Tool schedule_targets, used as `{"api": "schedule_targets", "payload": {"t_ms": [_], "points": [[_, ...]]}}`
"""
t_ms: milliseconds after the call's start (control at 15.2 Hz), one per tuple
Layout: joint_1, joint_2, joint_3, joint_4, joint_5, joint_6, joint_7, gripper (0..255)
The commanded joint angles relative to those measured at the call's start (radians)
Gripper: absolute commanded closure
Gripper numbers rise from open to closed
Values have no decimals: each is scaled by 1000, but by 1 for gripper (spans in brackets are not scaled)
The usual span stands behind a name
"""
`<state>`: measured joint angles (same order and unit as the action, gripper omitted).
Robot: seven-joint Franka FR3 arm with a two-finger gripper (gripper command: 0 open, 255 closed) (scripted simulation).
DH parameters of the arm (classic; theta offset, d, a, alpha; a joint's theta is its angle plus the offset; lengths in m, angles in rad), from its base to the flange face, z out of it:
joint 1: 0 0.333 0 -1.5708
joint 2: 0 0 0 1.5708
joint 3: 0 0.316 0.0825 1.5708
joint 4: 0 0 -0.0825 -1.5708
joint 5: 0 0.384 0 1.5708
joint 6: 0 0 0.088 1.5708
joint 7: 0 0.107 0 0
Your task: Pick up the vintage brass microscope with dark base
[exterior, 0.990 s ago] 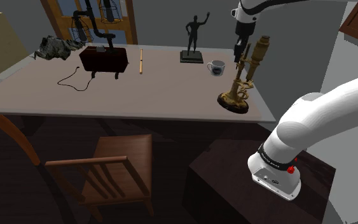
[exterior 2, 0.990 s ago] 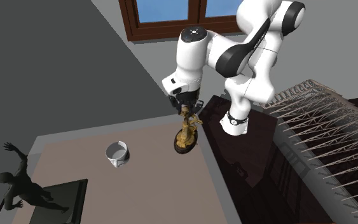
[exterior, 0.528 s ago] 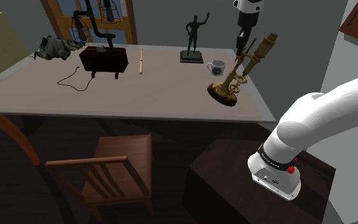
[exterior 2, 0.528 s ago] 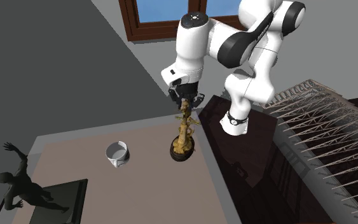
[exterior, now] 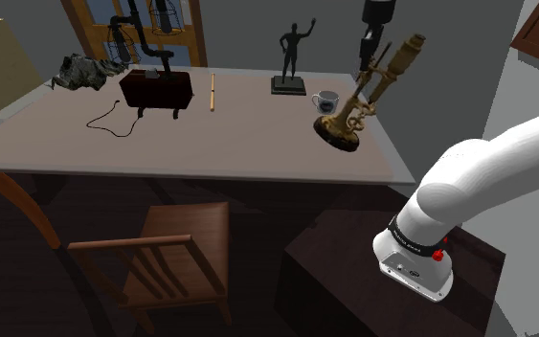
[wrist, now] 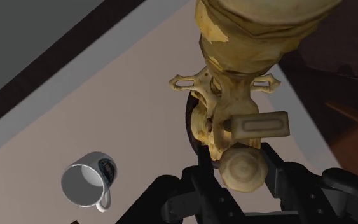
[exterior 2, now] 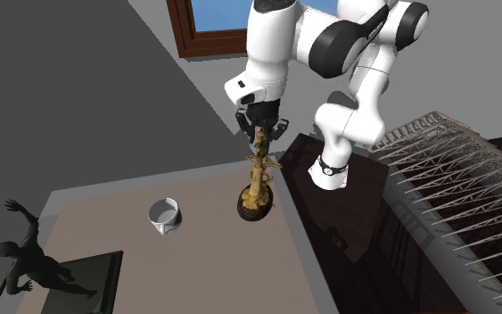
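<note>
Nothing in the pictures can be read as a word, number or brand. The pale mug (wrist: 88, 184), standing lower than the gripper (wrist: 238, 168) and off to one side of it, bears a small dark emblem (wrist: 109, 170) that is too small to make out. The black band (exterior: 414, 239) round the arm's lowest white segment, well apart from the gripper, carries a faint pale line of marks that cannot be told as letters.
</note>
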<state>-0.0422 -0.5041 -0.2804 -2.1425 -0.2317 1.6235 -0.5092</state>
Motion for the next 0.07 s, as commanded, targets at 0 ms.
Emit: {"api": "schedule_targets", "payload": {"t_ms": [0], "points": [[0,-1,1,9,0,-9,-1,255]]}}
